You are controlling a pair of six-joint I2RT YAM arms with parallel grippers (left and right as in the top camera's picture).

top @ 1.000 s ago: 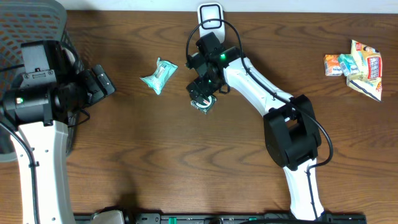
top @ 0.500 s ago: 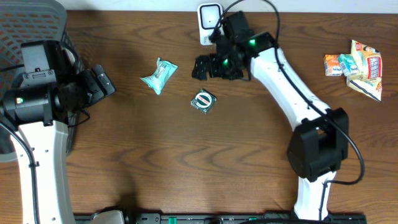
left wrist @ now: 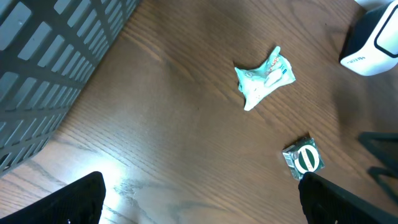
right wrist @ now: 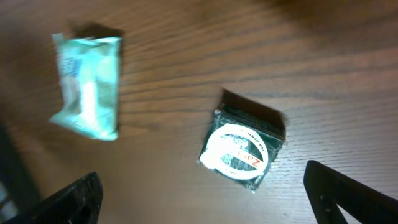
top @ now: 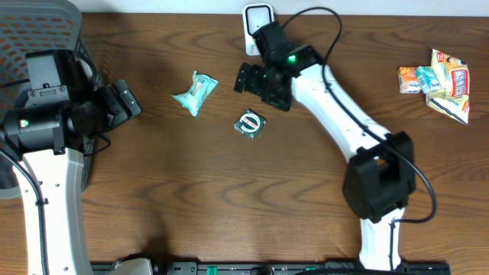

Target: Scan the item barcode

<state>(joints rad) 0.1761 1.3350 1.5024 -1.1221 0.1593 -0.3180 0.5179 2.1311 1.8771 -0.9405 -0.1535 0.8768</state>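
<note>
The small dark green square foil packet with a round white-and-green label lay flat on the brown wooden bench, label up. It sat just below the right end effector, on the side away from the white barcode scanner at the far edge. In the right wrist view it lay ahead of and between the two fingertips, turned slightly askew. Being nearly square, it offered no clear long axis to align with. The right end effector was spread wide and held nothing. The left end effector was also spread and empty, well apart at the left by the grey mesh basket, so I judged the right arm the nearer. A crumpled mint-green wrapper lay to the packet's left, between the two arms.

No barcode showed on the packet's upper face. The right arm covered part of the scanner from overhead, the left wrist view cut it off, and the right wrist view was motion-blurred.
</note>
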